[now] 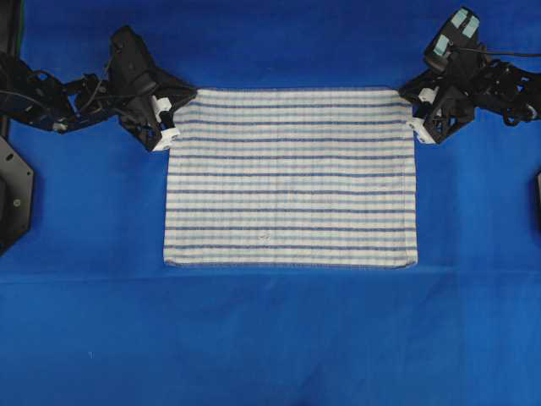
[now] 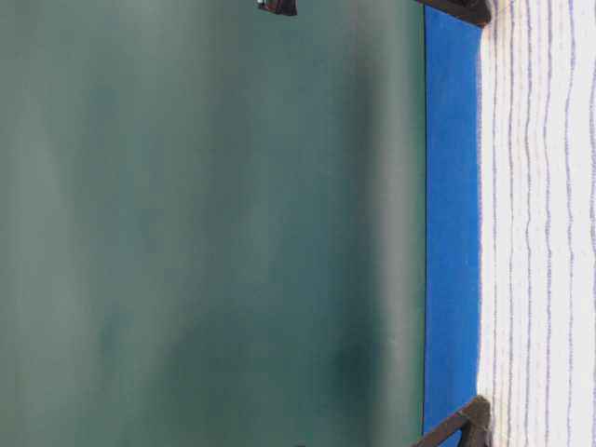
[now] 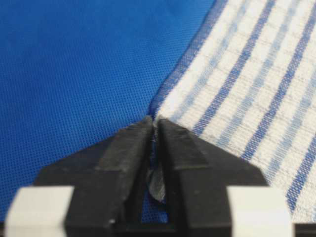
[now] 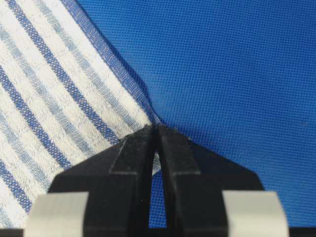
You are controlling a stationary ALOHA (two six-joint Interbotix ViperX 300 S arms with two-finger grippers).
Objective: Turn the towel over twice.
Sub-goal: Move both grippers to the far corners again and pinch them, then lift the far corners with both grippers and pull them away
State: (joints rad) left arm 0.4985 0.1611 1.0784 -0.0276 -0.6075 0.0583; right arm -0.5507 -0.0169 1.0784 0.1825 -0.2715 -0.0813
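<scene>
Item one, closest to my wrist lenses: both sets of black jaws, pinched together. Left gripper (image 3: pixel 155 123) clamps one far corner of the towel (image 1: pixel 291 178); right gripper (image 4: pixel 155 127) clamps the other far corner. Item two: towel, striped white and blue, lying flat and spread on the blue cloth (image 1: pixel 270 338), its near hem well away from my grippers. Step in hand, as I judge it: corners seized, flip not yet begun. Next move calls for lifting both corners evenly and pulling them away from the near hem.
</scene>
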